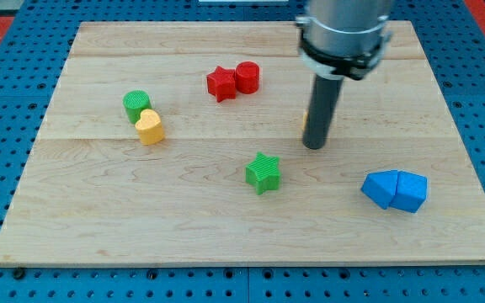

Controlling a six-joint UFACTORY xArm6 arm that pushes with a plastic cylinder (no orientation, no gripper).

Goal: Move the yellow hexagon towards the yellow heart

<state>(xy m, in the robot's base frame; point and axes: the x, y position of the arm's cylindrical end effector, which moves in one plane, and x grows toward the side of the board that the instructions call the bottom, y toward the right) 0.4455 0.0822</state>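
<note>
Almost hidden, yellow hexagon sits just behind my tip.

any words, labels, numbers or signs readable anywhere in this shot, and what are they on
None: no text, label, number or sign can be read in the camera view.
The blocks are plain: yellow heart, green cylinder, red star, red cylinder, green star, two blue blocks.
The yellow hexagon is mostly hidden behind my tip.
The wooden board and the arm's grey housing carry no marking.
</note>
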